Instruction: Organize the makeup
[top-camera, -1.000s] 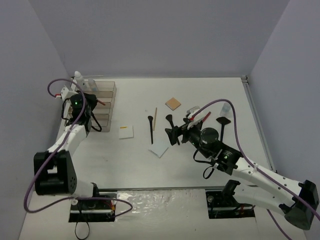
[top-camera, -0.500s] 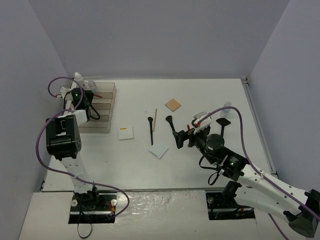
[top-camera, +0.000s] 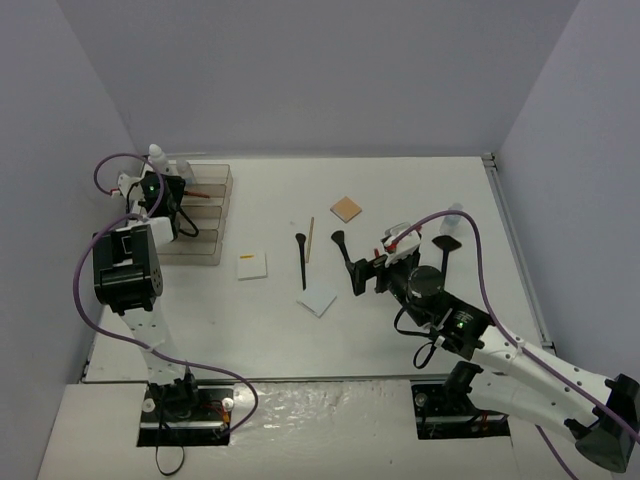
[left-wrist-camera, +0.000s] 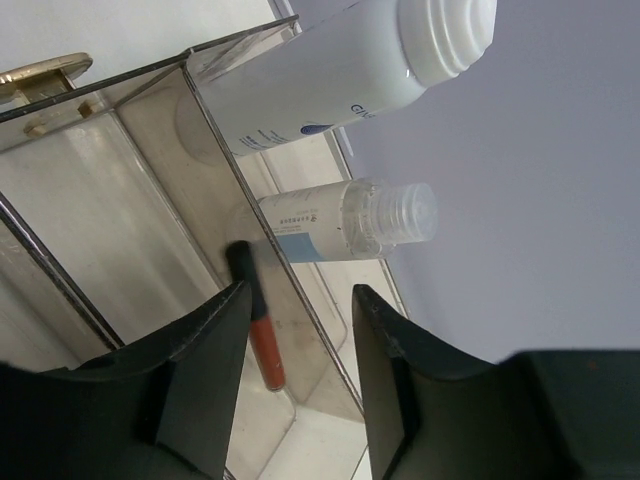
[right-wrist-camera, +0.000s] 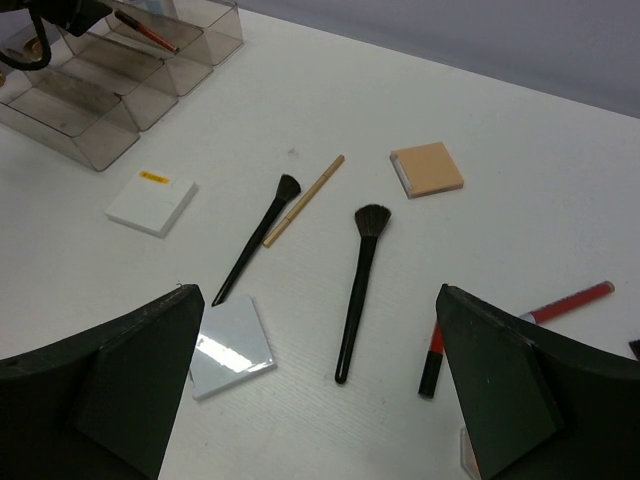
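Note:
My left gripper (top-camera: 172, 192) is open and empty at the back left end of the smoky organizer (top-camera: 205, 215). In its wrist view the fingers (left-wrist-camera: 200, 370) frame a red lip tube (left-wrist-camera: 264, 335) lying in a compartment, with a white bottle (left-wrist-camera: 320, 75) and a clear bottle (left-wrist-camera: 350, 215) beyond. My right gripper (top-camera: 365, 272) is wide open and empty above the table. Below it lie a black brush (right-wrist-camera: 358, 290), a thinner brush (right-wrist-camera: 255, 240), a wooden stick (right-wrist-camera: 303, 200), a tan compact (right-wrist-camera: 427, 168), two white pads (right-wrist-camera: 150, 200) (right-wrist-camera: 230, 345) and two red lip tubes (right-wrist-camera: 565, 302) (right-wrist-camera: 432, 360).
Another black brush (top-camera: 443, 248) and a small bottle (top-camera: 452, 213) lie right of the right arm. The organizer (right-wrist-camera: 110, 80) holds a lip tube (right-wrist-camera: 145, 30) in a back tier. The right wall edge (top-camera: 492, 160) bounds the table.
The left arm has folded upright near the organizer while its gripper stays at the tray's back end. The right gripper has moved slightly to the right.

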